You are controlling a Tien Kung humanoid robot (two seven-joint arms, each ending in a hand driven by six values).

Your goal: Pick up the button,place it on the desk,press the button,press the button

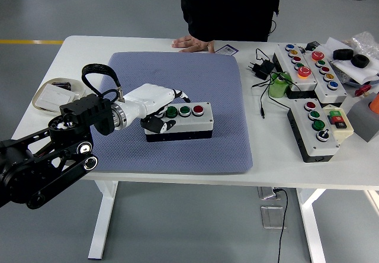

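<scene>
Near the middle of the frame, on a blue-grey mat (177,144) spread over the white tabletop (278,156), sits the button box (183,121), a grey-topped case with a row of green and red buttons. From the left edge the left robot hand (159,104) reaches in and lies over the box's left end, its white back up and its dark fingertips (159,122) curled down at the box's back and front sides; whether it grips the case I cannot tell. At upper centre a person's hand (192,42) rests flat on the tabletop's far edge. Further button boxes (320,127) and cables lie to the right of the frame.
</scene>
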